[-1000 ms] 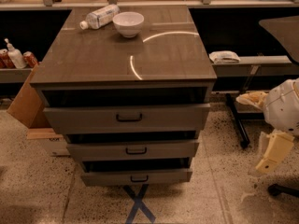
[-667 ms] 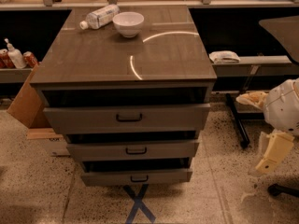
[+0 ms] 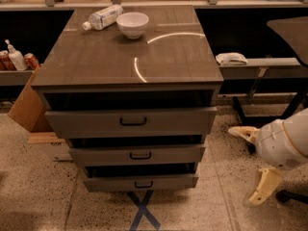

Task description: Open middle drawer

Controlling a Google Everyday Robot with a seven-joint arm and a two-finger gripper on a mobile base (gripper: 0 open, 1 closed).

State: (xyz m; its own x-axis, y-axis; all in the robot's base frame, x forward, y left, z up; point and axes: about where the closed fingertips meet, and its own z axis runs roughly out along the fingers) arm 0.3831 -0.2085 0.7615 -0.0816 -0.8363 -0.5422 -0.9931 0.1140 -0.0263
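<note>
The middle drawer [image 3: 137,154] stands slightly pulled out, its inside lost in shadow, above it on the counter [image 3: 168,64] a bowl [image 3: 132,24] and lying bottle [image 3: 103,17], right of it the hand [image 3: 241,166] spread wide, empty

My gripper [image 3: 243,165], fingers spread, hangs low right of the cabinet [image 3: 130,61]. I see bare floor [image 3: 192,211] fronting the middle drawer [image 3: 96,155]; the top drawer [image 3: 192,121] juts above; a cardboard box [image 3: 24,107] crowds the left flank.
</note>
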